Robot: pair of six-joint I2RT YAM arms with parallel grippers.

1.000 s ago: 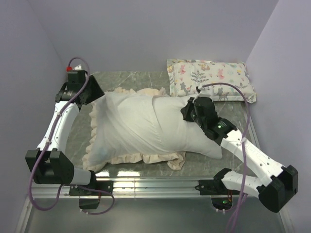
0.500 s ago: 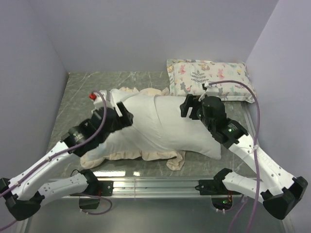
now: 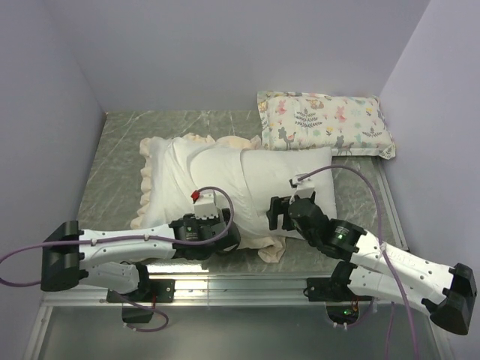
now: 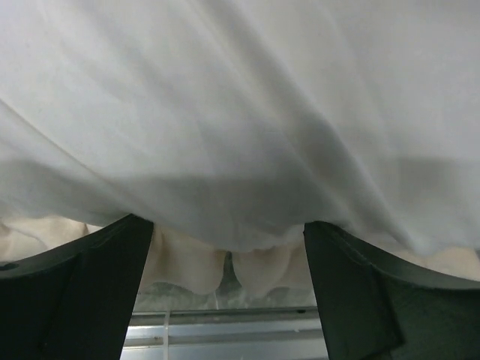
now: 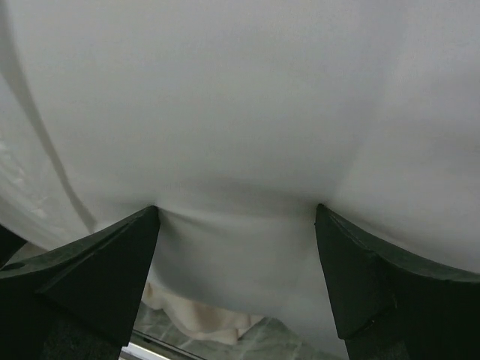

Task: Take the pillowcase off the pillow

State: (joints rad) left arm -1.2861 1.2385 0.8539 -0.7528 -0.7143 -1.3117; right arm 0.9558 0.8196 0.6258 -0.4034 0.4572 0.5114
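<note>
The pillowcase (image 3: 176,169), cream-white with ruffled edging, covers the left part of the pillow (image 3: 292,169). The pillow's bare white right end sticks out of it. My left gripper (image 3: 232,238) lies low at the pillow's near edge, open. In the left wrist view the white cloth (image 4: 240,112) hangs over the wide-spread left gripper (image 4: 229,225), with the cream ruffle (image 4: 184,262) below. My right gripper (image 3: 279,219) is at the near edge too, open. In the right wrist view white fabric (image 5: 240,112) bulges between the spread fingers of the right gripper (image 5: 236,210), which hold nothing.
A small animal-print pillow (image 3: 322,120) lies at the back right against the wall. A metal rail (image 3: 247,289) runs along the table's near edge. Walls close in the left, back and right. The marble tabletop (image 3: 120,150) shows at the left.
Both arms came back to the near edge, the left one swinging in from the far left. Both grippers opened, and the right one let go of the pillow.
</note>
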